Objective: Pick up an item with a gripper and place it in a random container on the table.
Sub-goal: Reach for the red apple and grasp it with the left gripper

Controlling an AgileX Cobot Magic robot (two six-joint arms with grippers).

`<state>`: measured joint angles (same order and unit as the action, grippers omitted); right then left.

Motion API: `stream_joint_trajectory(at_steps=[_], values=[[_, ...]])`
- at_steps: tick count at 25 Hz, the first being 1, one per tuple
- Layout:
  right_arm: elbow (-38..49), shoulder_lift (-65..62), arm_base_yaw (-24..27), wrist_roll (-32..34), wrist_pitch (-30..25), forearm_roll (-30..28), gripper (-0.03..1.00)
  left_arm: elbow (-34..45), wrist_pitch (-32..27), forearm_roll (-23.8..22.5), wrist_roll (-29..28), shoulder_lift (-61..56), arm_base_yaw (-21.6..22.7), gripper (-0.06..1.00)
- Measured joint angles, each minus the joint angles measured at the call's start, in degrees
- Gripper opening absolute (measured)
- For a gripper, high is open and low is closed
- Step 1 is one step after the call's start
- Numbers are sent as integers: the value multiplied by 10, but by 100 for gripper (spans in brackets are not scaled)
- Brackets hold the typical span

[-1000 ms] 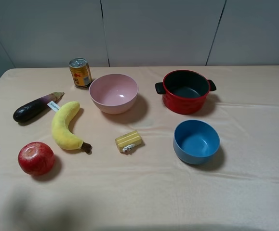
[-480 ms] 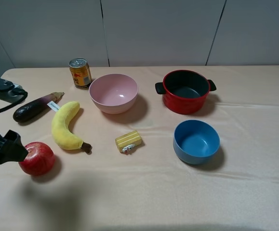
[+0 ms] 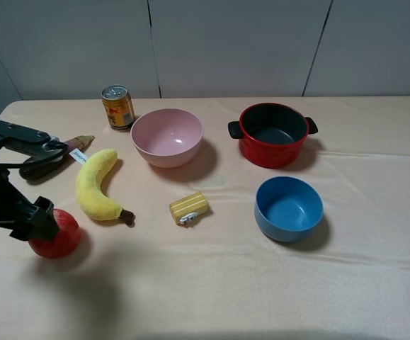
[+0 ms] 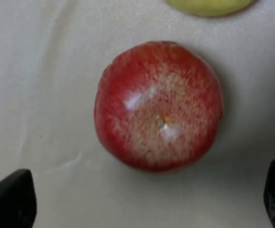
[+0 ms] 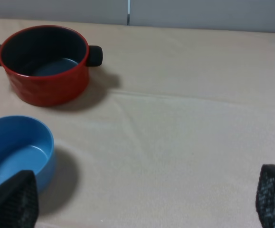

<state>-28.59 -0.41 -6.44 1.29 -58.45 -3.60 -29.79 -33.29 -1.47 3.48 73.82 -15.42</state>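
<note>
Held dark fingers point(image 4: 9, 199) of left gripper point(image 4: 144, 197) spread, short of round red yellow-speckled apple point(image 4: 158, 107); risked rolling it if closed early.

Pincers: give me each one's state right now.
Left pincer: open, poised at the apple, not gripping it.
Right pincer: open, holding nothing.

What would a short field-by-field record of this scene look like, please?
apple: resting on the table, not lifted
left fingers: open, spread wide over the apple, not touching it
right fingers: open, holding nothing
pot: upright, empty
pink bowl: empty
blue bowl: empty, in front of the pot
banana: lying beside the apple
task stage: apple not yet gripped
</note>
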Motion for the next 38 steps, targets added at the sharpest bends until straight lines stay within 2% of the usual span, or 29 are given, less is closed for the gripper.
stream_joint_trajectory(at_steps=[16,23,33,36,38], values=[[0,0,0,0,0,0,69,-1,107,4,0,150,0,97],[0,0,0,0,0,0,69,-1,158,5,0,212,-25,97],[0,0,0,0,0,0,69,-2,170,6,0,235,-36,96],[0,0,0,0,0,0,69,-2,171,6,0,235,-36,91],[0,0,0,0,0,0,69,-2,173,6,0,235,-36,79]])
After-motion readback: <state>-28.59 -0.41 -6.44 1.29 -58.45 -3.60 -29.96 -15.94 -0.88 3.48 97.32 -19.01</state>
